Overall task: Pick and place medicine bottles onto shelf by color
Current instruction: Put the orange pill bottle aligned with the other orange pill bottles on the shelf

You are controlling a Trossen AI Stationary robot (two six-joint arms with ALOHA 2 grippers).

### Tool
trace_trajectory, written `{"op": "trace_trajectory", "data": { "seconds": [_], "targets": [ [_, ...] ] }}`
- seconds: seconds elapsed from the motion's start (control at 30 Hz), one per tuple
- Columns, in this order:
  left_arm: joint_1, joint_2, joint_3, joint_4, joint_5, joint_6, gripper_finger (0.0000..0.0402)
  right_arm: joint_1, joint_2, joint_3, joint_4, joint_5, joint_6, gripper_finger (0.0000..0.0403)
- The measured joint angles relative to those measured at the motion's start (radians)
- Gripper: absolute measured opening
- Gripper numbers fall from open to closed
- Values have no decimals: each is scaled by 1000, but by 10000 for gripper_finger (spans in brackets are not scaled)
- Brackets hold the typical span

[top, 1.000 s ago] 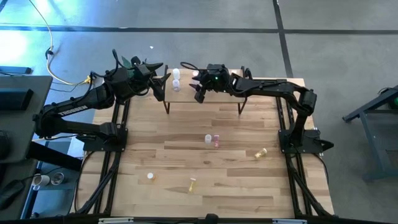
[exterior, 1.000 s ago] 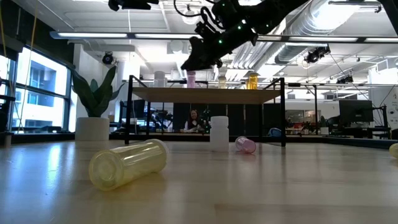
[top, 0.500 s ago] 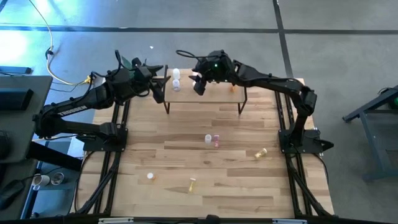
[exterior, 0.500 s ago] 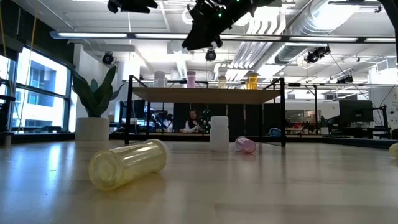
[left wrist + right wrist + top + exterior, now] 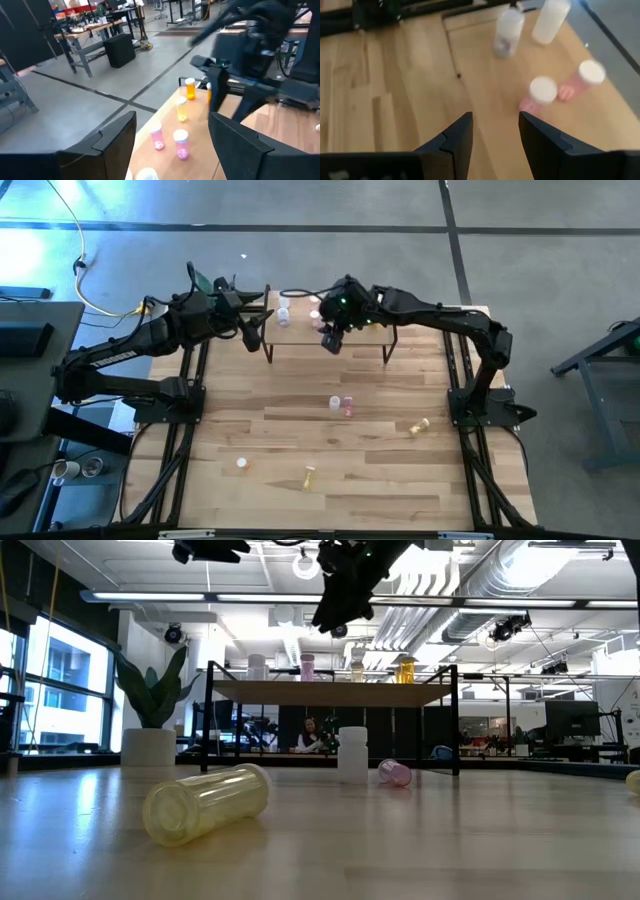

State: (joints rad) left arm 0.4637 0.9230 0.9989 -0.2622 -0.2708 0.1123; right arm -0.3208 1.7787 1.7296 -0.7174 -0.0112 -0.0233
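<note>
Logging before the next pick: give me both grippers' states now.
Left gripper: open, empty, by the shelf's left end.
Right gripper: open, empty, above the shelf.

On the small light-wood shelf [image 5: 345, 340] with thin black legs stand white-capped bottles: two white [image 5: 509, 30], two pink [image 5: 538, 95], one pale yellow [image 5: 182, 109], two orange [image 5: 190, 88]. The pale striped plank table [image 5: 300, 415] carries a translucent yellow bottle [image 5: 205, 802] near its front edge.
</note>
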Motion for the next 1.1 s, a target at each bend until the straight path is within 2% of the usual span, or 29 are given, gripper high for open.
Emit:
{"op": "trace_trajectory", "data": {
  "seconds": [0.27, 0.47, 0.63, 0.8, 1.1],
  "targets": [
    [-39, -15, 0, -7, 28, -92, 239, 49, -133, -119, -21, 0, 8, 151],
    [-80, -15, 0, -7, 52, -129, 239, 49, -273, -301, -20, 0, 82, 151],
    [-110, -14, 0, -11, 101, -204, 239, 69, -401, -447, -17, 0, 216, 151],
    [-138, -14, 0, -69, 103, -292, 239, 110, -521, -554, -22, 0, 355, 151],
    [-205, -14, 0, -240, 94, -479, 239, 189, -610, -641, -133, 9, 561, 151]
  ]
}}
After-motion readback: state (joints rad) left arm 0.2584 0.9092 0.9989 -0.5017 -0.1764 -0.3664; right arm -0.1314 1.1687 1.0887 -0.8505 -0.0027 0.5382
